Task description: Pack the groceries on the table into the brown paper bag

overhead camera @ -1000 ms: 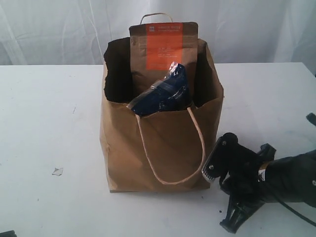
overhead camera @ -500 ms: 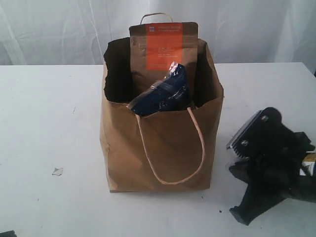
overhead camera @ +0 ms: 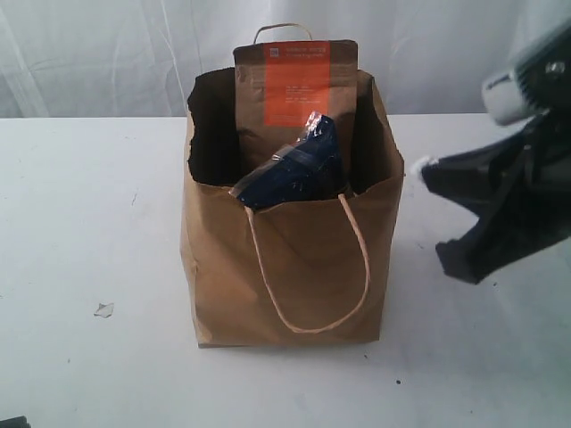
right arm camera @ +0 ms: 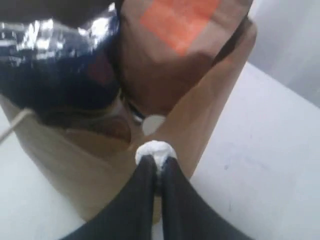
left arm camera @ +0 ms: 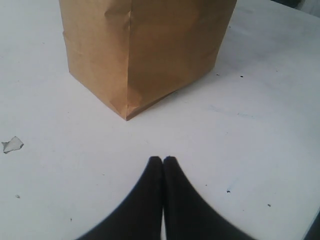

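Observation:
The brown paper bag (overhead camera: 294,276) stands upright on the white table (overhead camera: 80,223). A brown pouch with an orange label (overhead camera: 294,89) and a dark-blue noodle packet (overhead camera: 299,169) stick out of its open top. My right gripper (overhead camera: 421,169) hangs just right of the bag's rim, shut on a small white wad (right arm camera: 156,150). The right wrist view looks down on the packet (right arm camera: 50,60), the pouch (right arm camera: 185,30) and the bag wall (right arm camera: 65,165). My left gripper (left arm camera: 163,160) is shut and empty, low over the table, short of the bag's corner (left arm camera: 127,112).
A small pale scrap (overhead camera: 104,309) lies on the table left of the bag, also visible as a scrap (left arm camera: 12,144) in the left wrist view. A white curtain (overhead camera: 107,53) hangs behind the table. Bare tabletop surrounds the bag.
My right gripper has risen from the table at the bag's front right to the height of the bag's rim. The bag, its contents and the left gripper have stayed still.

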{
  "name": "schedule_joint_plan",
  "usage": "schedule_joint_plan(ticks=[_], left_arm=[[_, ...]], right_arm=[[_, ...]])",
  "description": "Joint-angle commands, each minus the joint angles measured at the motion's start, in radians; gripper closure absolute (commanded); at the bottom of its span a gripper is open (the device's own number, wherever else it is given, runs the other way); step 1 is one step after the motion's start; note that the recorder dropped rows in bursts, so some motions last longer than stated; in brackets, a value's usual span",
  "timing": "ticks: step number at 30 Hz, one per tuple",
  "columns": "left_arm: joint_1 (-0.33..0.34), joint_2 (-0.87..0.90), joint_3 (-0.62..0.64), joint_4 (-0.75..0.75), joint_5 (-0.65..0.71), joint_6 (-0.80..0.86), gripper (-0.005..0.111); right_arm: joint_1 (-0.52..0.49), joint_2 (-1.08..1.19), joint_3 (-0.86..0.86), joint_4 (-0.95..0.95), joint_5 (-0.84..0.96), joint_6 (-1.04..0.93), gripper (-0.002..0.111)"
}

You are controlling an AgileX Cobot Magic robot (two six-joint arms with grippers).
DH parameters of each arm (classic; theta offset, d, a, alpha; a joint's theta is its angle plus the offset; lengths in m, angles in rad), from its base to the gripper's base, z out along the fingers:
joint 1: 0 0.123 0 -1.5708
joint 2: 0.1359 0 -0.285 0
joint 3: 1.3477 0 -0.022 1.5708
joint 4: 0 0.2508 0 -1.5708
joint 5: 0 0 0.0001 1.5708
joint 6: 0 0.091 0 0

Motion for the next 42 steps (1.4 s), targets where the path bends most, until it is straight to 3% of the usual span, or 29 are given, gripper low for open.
schedule_joint_plan(ticks=[1, 14, 30, 42], left_arm=[[0.0, -0.005, 0.003, -0.007, 0.005, 0.0, 0.107], [0.0, -0.005, 0.003, -0.007, 0.005, 0.0, 0.107], [0.0, -0.005, 0.003, -0.007, 0.005, 0.0, 0.107], [0.0, -0.005, 0.003, -0.007, 0.005, 0.0, 0.107]], right_arm=[[-0.001, 0.02, -0.124, -0.02, 0.069, 0.011, 0.108], [0.01, 0.375, -0.511, -0.023, 0.393, 0.021, 0.108], [0.01, 0.435, -0.577, -0.064, 0.549, 0.139, 0.108], [0.01, 0.499, -0.577, -0.069, 0.535, 0.146, 0.108]])
